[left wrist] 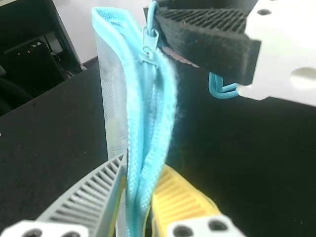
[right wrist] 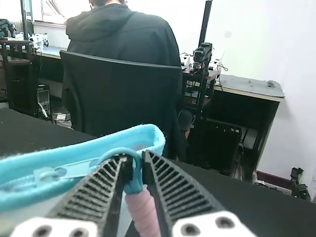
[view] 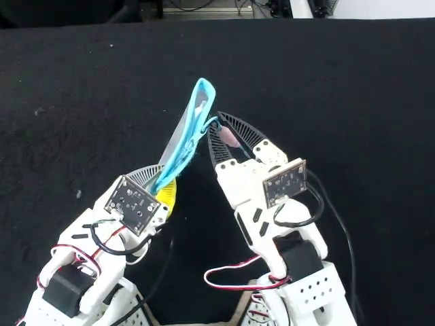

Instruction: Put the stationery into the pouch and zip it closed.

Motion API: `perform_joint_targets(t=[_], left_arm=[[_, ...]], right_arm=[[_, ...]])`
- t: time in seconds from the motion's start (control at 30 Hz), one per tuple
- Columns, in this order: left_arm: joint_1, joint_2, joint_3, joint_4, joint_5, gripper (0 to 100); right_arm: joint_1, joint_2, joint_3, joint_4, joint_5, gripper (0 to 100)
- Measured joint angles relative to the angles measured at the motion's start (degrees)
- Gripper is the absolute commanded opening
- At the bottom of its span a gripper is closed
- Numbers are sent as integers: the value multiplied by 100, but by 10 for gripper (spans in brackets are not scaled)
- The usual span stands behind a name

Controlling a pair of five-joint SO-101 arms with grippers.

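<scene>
Black cloth covers the table (view: 81,102). At left, the left gripper (view: 162,185) is clenched on the near end of the pouch (view: 185,139). The pouch stands on edge, its long axis running away and rightward. At its far end, the right gripper (view: 219,125) pinches the zipper pull loop (right wrist: 132,183).

One pouch (view: 185,139), two grippers (view: 165,182) (view: 219,130), perhaps one eraser (view: 230,138).

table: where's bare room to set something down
Bare table beyond the pouch, left of the left arm and right of the right arm. Crowded near the middle, where left tool grips pouch and right tool its zip pull.
</scene>
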Motion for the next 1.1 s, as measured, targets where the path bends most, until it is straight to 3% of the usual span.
perform_joint_targets(t=[0.97, 1.1], left_arm=[[0, 0, 0, 0, 0, 30], [0, 0, 0, 9, 0, 30]], right_arm=[[114, 18, 0, 0, -9, 11], [387, 70, 9, -79, -9, 11]])
